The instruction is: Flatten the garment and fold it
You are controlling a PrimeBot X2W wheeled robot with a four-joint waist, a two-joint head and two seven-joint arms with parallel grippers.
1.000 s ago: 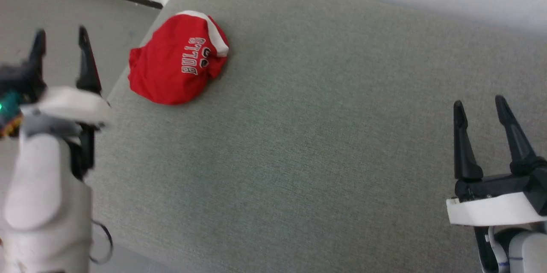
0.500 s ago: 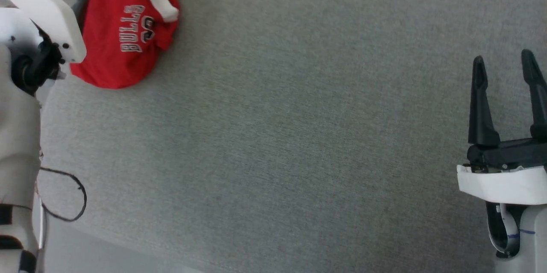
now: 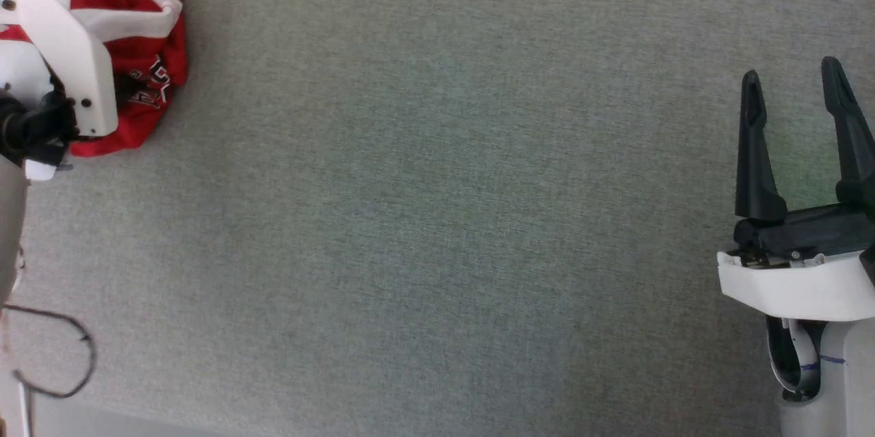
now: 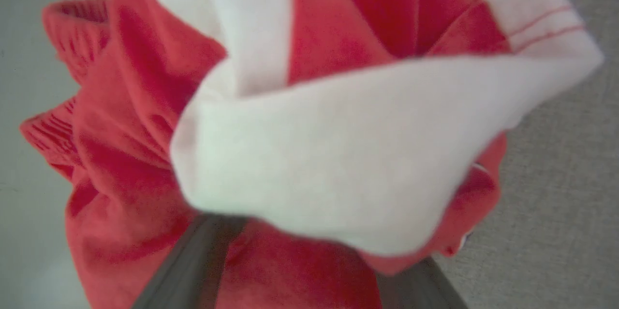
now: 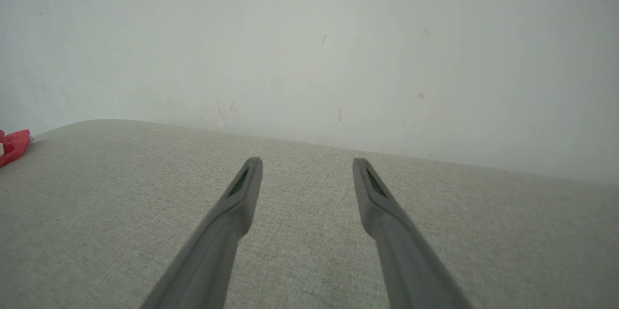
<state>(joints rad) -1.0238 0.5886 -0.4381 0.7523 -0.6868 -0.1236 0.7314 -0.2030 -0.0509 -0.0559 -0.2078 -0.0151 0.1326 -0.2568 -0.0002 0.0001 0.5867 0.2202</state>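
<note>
Left wrist view, blurred and very close: the garment [image 4: 333,144] lies bunched on the grey counter [image 4: 570,212], with a white stripe folded over the red cloth. The left tool [image 4: 312,246] has its two fingers spread wide, the tips buried under that fold; I cannot tell whether they hold any cloth. In the head view the garment is at the top left, cut off by the frame edge and partly covered by the white wrist bracket [image 3: 68,47]. Only a scrap of lettering shows. The right tool [image 3: 791,78] hovers wide open and empty, well apart at the right.
</note>
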